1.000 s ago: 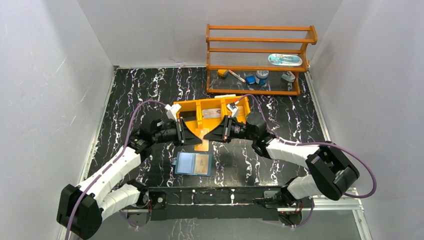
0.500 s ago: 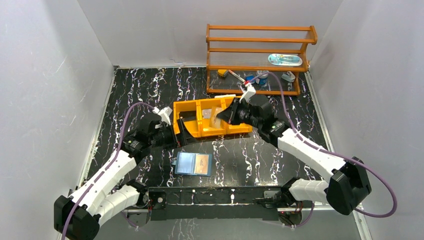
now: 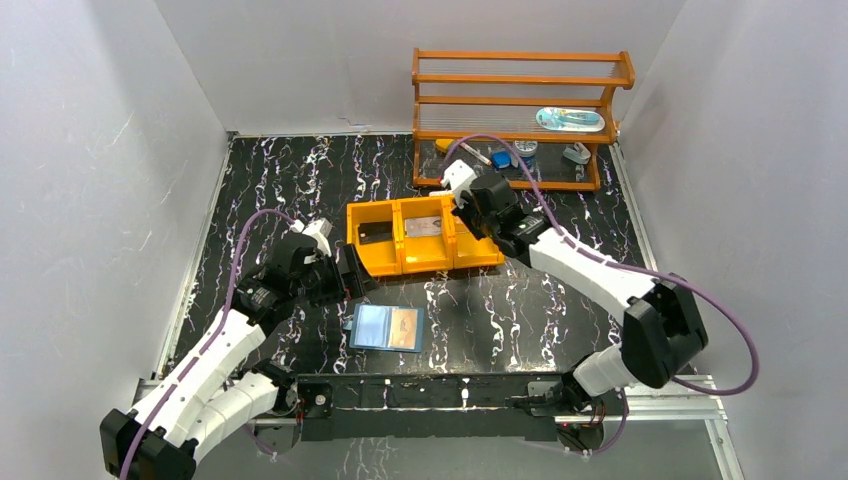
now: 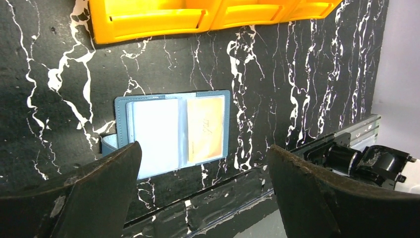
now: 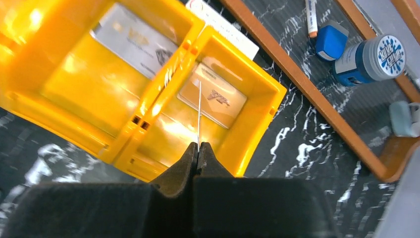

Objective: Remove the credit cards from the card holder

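Right wrist view: your right end effector (image 5: 198, 148) is clamped on a thin credit card (image 5: 199, 109), edge-on over the orange tray (image 5: 124, 133) — your left end effector (image 4: 203, 151) hangs spread above the open card holder (image 4: 148, 131), lying on the bench (image 4: 297, 74) just nearside of that tray
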Controlling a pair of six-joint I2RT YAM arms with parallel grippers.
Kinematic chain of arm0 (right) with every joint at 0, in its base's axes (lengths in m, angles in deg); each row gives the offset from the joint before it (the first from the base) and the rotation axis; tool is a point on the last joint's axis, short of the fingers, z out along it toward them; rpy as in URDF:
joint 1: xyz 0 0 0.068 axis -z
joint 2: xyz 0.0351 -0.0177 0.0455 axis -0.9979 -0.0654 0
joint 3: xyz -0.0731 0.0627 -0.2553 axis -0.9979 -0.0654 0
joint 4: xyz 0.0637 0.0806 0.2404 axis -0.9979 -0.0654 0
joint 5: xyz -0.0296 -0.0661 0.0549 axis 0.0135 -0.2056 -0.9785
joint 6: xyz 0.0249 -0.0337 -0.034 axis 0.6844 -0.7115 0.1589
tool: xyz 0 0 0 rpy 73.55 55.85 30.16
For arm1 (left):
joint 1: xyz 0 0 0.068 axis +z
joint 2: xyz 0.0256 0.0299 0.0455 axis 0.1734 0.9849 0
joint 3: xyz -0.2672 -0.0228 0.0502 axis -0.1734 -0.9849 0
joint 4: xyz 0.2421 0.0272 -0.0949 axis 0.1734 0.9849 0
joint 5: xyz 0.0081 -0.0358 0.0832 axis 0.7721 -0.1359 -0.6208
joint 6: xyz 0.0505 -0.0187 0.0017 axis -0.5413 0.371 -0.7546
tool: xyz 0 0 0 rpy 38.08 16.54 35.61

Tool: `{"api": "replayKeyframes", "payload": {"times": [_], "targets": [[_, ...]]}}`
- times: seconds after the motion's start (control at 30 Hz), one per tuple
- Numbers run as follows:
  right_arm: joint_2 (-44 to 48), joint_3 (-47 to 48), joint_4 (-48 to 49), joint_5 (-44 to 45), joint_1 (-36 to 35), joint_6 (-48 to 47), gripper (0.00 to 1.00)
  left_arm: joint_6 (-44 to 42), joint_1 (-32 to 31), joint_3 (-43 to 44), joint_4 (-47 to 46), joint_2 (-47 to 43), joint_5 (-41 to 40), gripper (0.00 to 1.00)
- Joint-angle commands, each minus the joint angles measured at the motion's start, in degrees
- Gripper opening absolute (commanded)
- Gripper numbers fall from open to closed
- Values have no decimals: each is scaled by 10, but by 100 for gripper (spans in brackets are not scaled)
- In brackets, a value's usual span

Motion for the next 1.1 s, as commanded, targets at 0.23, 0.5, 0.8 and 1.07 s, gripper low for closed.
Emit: {"api": "replayKeyframes", "payload": {"times": [0.23,0.5,0.8,1.07], "targets": [[-86,51,-8,-8,7,-288,0,-30,0,27,35,-3,-16,98],[-157,68,37,1,21,-369,0,-31,0,29,43,-11,-26,98],[-211,72,94,8,24,-440,0,-38,0,27,50,-16,-26,98],[-260,91,107,-21,31,-467,8,-46,0,32,62,-15,-36,98]]}}
